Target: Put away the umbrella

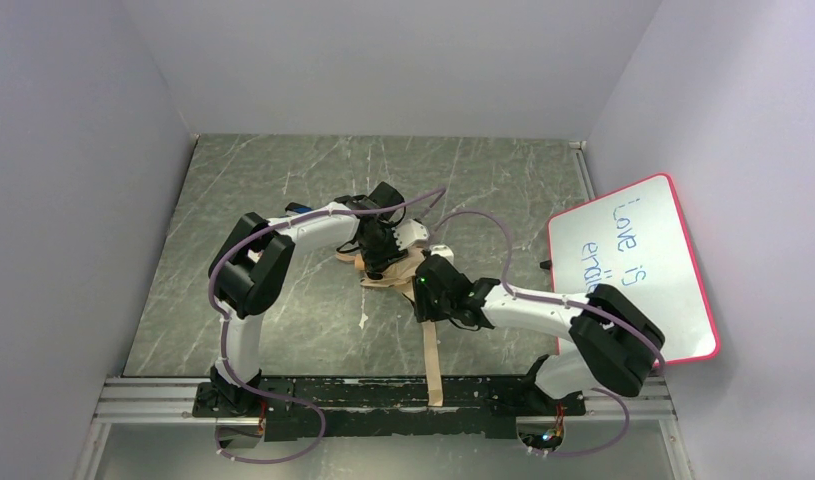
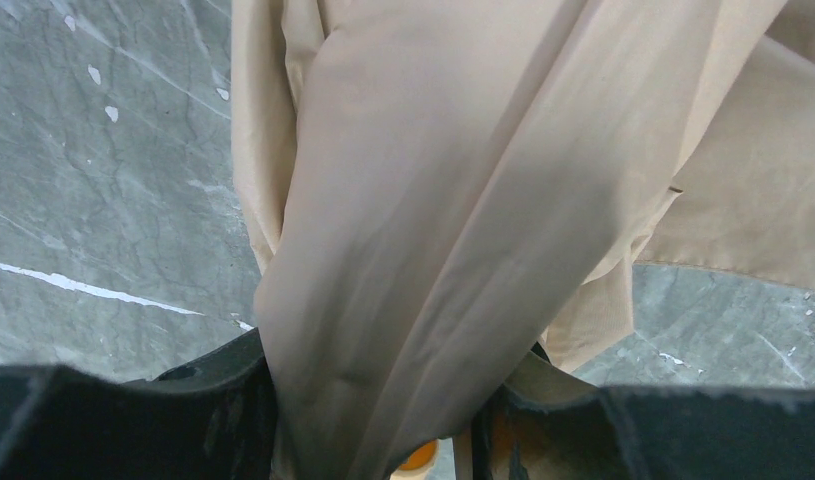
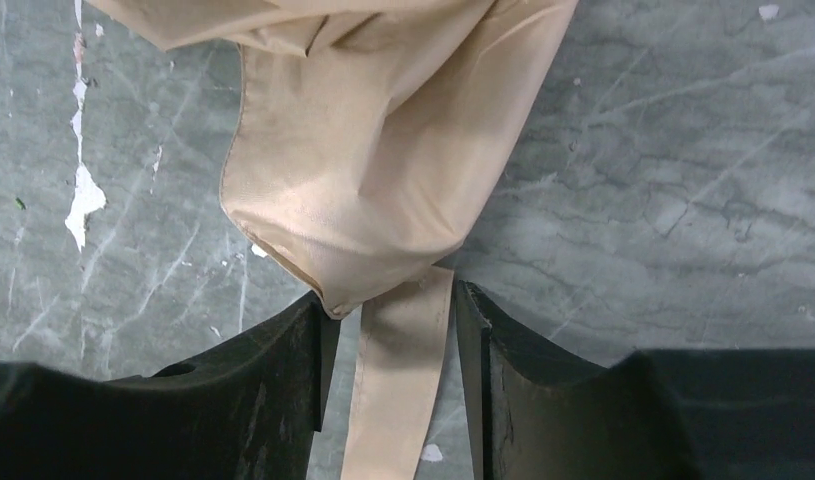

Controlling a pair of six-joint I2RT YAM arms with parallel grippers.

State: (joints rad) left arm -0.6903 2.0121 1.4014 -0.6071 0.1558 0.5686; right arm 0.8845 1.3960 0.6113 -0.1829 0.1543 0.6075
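loc: robot lab cell | evid: white walls (image 1: 83, 150), marble-look tabletop (image 1: 283, 200), whiteboard (image 1: 633, 265)

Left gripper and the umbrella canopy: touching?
Touching. The left wrist view shows the beige canopy of the umbrella bunched between the fingers of the left gripper, pressed against both, no gap.

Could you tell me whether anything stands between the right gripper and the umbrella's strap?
Nothing visible does: the strap lies between the right gripper's open fingers, with a fold of the canopy just ahead of them.

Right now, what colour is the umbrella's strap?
The strap is plain beige; right wrist view shows it best.
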